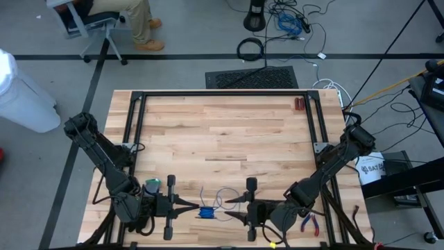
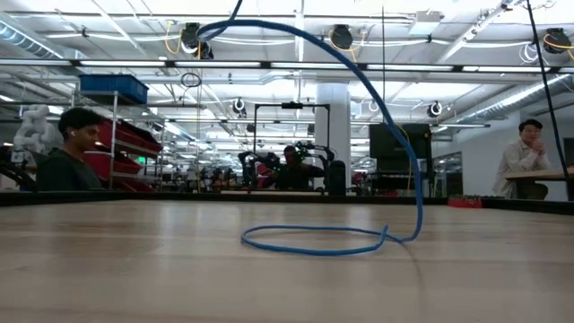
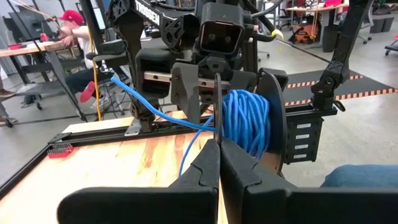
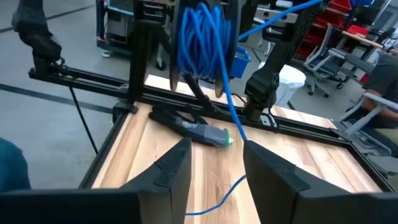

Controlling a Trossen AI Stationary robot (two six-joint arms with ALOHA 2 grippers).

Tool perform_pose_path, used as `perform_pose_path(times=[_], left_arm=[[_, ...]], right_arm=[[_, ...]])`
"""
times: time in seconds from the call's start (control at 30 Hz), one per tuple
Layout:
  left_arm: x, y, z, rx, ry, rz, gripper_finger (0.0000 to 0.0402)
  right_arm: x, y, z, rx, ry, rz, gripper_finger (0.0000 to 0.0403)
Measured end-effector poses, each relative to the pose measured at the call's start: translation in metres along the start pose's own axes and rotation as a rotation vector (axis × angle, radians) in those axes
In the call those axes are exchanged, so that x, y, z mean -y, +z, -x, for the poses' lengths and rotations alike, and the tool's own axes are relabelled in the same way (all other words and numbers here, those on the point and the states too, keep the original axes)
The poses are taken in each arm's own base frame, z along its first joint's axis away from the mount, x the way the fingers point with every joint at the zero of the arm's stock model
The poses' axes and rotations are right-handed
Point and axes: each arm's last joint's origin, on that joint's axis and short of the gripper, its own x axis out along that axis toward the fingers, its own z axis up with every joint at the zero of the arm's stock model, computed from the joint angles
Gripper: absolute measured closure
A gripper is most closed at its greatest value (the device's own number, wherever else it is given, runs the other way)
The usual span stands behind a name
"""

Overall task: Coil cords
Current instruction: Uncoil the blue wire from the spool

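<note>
While the left pincer [image 1: 198, 206] pinches the blue cord [image 1: 206, 212] bundle shut, the right pincer [image 1: 223, 206] sits part open, just beside it.

Bundle's at the desk's [image 1: 222, 132] 6 o'clock edge, loose tail looping toward 12. Red-handled pliers [image 1: 310, 223] lie around 4 o'clock, a black glove [image 4: 189, 126] behind the left arm.

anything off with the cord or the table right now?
Coil is only partly done: the blue cord is bundled in the shut left gripper, but a loose tail loops over the table. Right gripper is open beside it. Red-handled pliers lie near the right edge.
</note>
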Motion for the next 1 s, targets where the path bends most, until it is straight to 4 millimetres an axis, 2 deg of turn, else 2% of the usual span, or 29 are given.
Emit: perform_pose_path(times=[0.57, 1.0], left_arm=[[0.000, 0.000, 0.000, 0.000, -0.001, -0.001, 0.0400], [0.000, 0.000, 0.000, 0.000, -0.001, -0.001, 0.0400]], right_arm=[[0.001, -0.007, -0.022, 0.043, -0.050, -0.003, 0.0280], [-0.001, -0.005, -0.019, 0.057, -0.042, 0.014, 0.0389]])
